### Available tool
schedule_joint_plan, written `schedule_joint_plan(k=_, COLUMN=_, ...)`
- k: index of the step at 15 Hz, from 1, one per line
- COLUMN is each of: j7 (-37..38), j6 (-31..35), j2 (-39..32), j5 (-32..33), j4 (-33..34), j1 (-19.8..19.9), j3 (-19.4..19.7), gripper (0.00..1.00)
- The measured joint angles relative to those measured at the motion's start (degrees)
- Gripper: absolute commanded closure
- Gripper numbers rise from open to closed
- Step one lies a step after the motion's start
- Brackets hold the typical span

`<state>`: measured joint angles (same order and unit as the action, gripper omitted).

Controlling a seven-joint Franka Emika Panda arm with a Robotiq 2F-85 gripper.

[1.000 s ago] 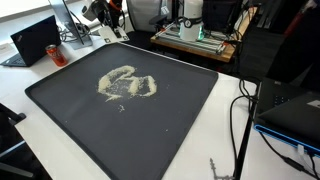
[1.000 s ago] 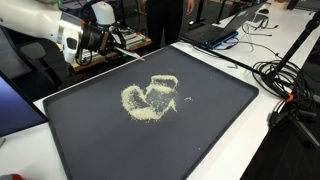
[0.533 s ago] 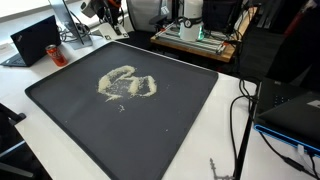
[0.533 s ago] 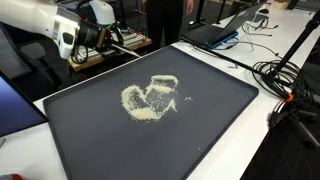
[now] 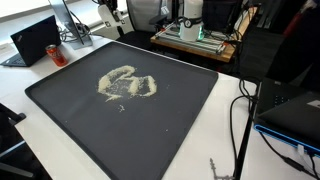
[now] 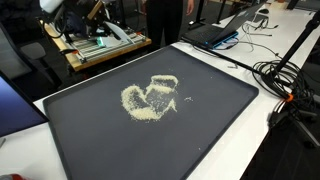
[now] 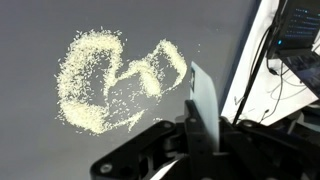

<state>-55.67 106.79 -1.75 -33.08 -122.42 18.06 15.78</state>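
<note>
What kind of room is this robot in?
Probably a lab or office: a laptop sits on the white table, black cables trail across it, and equipment stands behind the big dark tray.

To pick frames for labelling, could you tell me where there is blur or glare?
Wrist view: grains sharp, the hand and its pale strip blurred up close. Both exterior views: evenly lit, dark tray matte, no harsh glare.

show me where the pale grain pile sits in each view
In an exterior view: grain pile left of centre.
In an exterior view: pile near the middle.
Wrist view: pile upper left, left of the held pale blade.
Shared landmark: the black tray under it.
</note>
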Motion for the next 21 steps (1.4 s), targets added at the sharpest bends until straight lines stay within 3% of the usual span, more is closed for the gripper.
schedule_joint_plan(k=8, j7=8.4, j6=9.2, j2=8.3, j5=17.4, j4=-5.3, j1=-8.2, j3=-6.4, gripper=0.99)
schedule_joint_plan(k=13, j7=10.6, j6=14.4, j2=10.7, j5=25.0, j4=-8.6, j1=-13.1, j3=-10.5, gripper=0.99)
schedule_joint_plan(k=16, j7=8.1, j6=14.2, j2=11.6, j5=26.1, j4=-9.8, j1=-16.0, j3=-12.0, gripper=0.96)
schedule_joint_plan(k=21, j7=4.8, j6=13.7, j2=11.6, j5=25.0, j4=-9.9, j1=-16.8, j3=-11.9, gripper=0.99)
